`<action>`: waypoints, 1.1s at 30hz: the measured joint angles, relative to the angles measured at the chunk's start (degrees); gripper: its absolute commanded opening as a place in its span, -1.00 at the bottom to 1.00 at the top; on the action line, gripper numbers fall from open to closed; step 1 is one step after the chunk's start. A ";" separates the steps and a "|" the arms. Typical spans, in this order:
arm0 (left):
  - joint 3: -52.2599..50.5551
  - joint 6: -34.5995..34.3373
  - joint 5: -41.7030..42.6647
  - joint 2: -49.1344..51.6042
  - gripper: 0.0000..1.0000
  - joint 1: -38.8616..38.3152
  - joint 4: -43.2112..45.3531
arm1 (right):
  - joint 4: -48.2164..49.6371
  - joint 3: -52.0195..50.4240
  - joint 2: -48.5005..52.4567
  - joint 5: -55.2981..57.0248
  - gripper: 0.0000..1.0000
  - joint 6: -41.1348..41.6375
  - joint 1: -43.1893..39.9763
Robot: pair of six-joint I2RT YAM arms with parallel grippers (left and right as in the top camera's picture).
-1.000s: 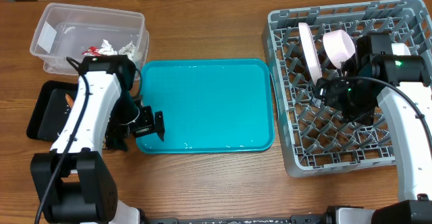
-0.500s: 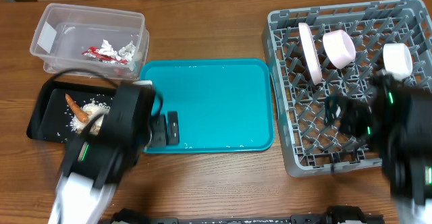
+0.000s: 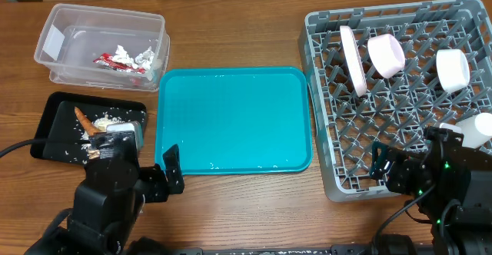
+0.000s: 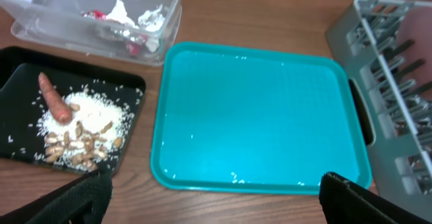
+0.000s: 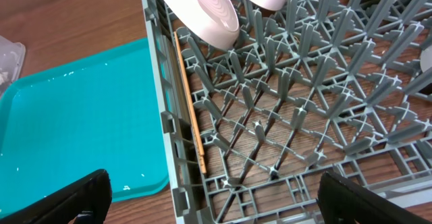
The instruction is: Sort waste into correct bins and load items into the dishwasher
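Overhead, change: both arms now sit higher, still over the black tray (image 3: 54,136) and the dish rack (image 3: 323,94) as one second ago
Overhead, grippers: left gripper (image 3: 165,180) and right gripper (image 3: 387,169) are both spread apart and carry nothing
Overhead, waste: red-and-silver wrapper (image 3: 104,58) and foil ball (image 3: 144,54) lie in the clear tub (image 3: 100,13) at 10 o'clock; carrot piece (image 3: 81,117) and food scraps (image 3: 105,123) lie in the black tray at 8 o'clock
Overhead, dishes: plate (image 3: 351,59), pinkish bowl (image 3: 386,55), white bowl (image 3: 452,69) and cup (image 3: 480,128) stand in the dish rack at 3 o'clock
Meaning: nothing of the task lies on the teal tray (image 3: 234,120); I judge the sorting and loading finished, and the arms at rest
Overhead, hidden: the left arm covers the 5 o'clock corner of the black tray; the cup is cut by the picture edge; chopsticks cannot be found here
Left wrist: only the two fingertips show, far apart at the lower corners; the clear tub is cut at 12 o'clock; the food scraps show as white grains and beige pieces
Right wrist: chopsticks (image 5: 189,106) lie inside the dish rack along the wall next to the teal tray; plate and pinkish bowl are cut at 12 o'clock; the fingertips are far apart, nothing between
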 measured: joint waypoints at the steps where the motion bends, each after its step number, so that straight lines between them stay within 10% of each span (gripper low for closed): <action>1: 0.00 0.00 -0.11 -0.02 1.00 0.00 -0.42 | -0.02 0.00 0.00 0.00 1.00 0.04 0.00; 25: -0.26 0.00 -0.33 0.00 1.00 0.00 -1.27 | 0.22 -0.35 -0.90 3.08 1.00 0.02 0.00; 33: -0.35 0.00 -0.33 0.00 0.99 0.00 -1.42 | 16.83 -13.00 -16.33 4.85 1.00 0.02 3.15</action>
